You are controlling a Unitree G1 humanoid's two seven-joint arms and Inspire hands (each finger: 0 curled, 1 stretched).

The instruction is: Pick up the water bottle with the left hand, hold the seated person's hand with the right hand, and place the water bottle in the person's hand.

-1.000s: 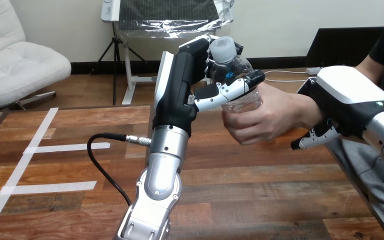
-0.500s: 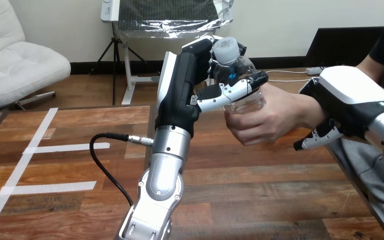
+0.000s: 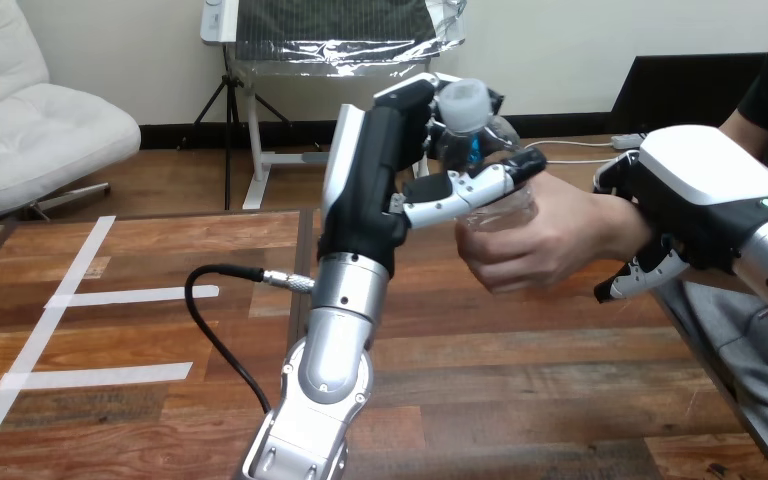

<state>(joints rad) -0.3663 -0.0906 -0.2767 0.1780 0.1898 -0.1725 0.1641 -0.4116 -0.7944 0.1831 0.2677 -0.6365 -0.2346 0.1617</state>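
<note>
Handing over near done: left hand [image 3: 375, 190] curled round water bottle [image 3: 495, 208], upright above table [image 3: 520, 400] — person's hand [image 3: 535, 240] wrapped round its lower part. Right hand [image 3: 700, 190] lies over person's wrist [image 3: 615, 215] — clasp cannot be told. Left: release. Blue mark on bottle, print unreadable.

The wooden table [image 3: 520, 400] has white tape [image 3: 130, 295] stuck on its left part: one long strip running toward the table's near edge, and two shorter strips branching off rightward.
</note>
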